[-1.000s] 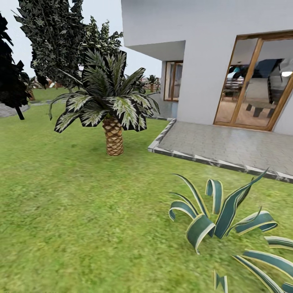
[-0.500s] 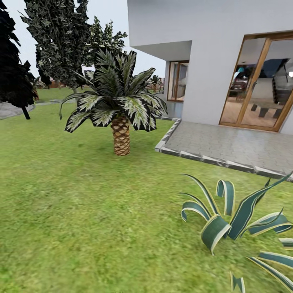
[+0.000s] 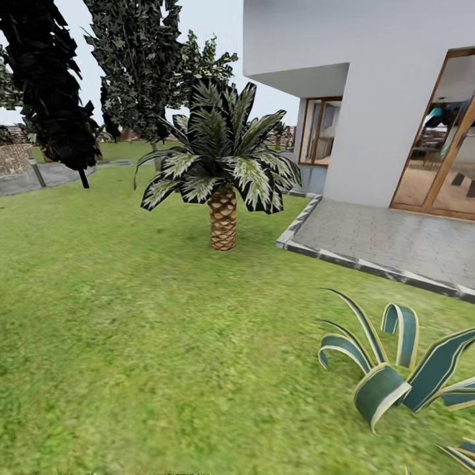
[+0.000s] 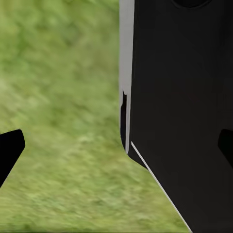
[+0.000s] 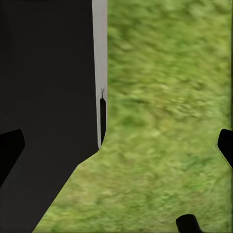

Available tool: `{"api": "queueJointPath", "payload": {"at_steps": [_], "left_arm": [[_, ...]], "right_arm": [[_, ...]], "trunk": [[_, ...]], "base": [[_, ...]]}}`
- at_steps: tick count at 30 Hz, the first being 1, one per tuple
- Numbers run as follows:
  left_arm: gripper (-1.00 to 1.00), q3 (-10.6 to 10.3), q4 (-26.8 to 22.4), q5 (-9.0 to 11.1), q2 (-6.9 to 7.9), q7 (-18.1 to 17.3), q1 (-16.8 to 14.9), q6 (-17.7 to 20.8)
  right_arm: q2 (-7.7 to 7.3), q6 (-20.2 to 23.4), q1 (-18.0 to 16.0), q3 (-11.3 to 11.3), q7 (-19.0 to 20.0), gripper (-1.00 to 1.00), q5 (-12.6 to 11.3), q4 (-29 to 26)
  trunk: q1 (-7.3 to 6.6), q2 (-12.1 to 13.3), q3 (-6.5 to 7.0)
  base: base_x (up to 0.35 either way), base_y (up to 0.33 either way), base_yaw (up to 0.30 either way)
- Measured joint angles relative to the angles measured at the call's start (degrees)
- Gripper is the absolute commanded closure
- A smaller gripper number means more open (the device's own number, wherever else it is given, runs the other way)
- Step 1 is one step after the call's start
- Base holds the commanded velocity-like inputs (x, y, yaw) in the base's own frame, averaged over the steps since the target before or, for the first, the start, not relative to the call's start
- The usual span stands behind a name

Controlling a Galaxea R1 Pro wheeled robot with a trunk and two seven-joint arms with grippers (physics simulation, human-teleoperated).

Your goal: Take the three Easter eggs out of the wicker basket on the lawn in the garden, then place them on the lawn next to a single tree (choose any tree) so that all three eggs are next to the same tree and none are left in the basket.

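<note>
left hand (image 4: 116,145): in the left wrist view the two dark fingertips (image 4: 10,145) sit at opposite edges of the frame, spread wide, with nothing between them but blurred grass and a black panel of the robot's body (image 4: 179,111) with a pale edge. right hand (image 5: 116,143): in the right wrist view the fingertips (image 5: 9,145) are likewise far apart and grip nothing; a black body panel (image 5: 48,97) and grass lie beyond them. a small dark round part (image 5: 188,224) shows low in that view; what it is cannot be told.

in the head view, the wide mottled green lawn (image 3: 132,343) covers the foreground and middle ground. a short palm with a scaly tan trunk and green-and-white fronds (image 3: 223,218) stands on the grass at centre. right of it, a grey paved patio with a pale stone kerb (image 3: 396,237) meets the grass, and behind it rises a white house with wood-framed glass doors (image 3: 396,99). a striped blue-green agave-like plant with cream-edged curling leaves (image 3: 396,376) grows at lower right. at upper left stands an all-black dark tree (image 3: 53,86); beside it, a tall tree with dark leafy canopy (image 3: 142,66) rises behind the palm. its trunk is largely hidden. a grey path (image 3: 39,178) runs at far left. the eggs and basket cannot be located.
</note>
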Motion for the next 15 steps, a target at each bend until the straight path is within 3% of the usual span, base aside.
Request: {"api": "queueJointPath", "payload": {"at_steps": [6, 15], "left_arm": [[-1.0, 0.0, 0.0, 0.0, 0.0, 0.0, 0.0, 0.0], [-1.0, 0.0, 0.0, 0.1, 0.0, 0.0, 0.0, -0.1]], "right_arm": [[0.0, 0.0, 0.0, 0.0, 0.0, -1.0, 0.1, 0.0], [0.0, 0.2, 0.0, 0.0, 0.3, -1.0, 0.2, 0.1]], "trunk": [[0.0, 0.0, 0.0], [0.0, 0.0, 0.0]], "base": [[0.0, 0.0, 0.213], [0.0, 0.0, 0.023]]}}
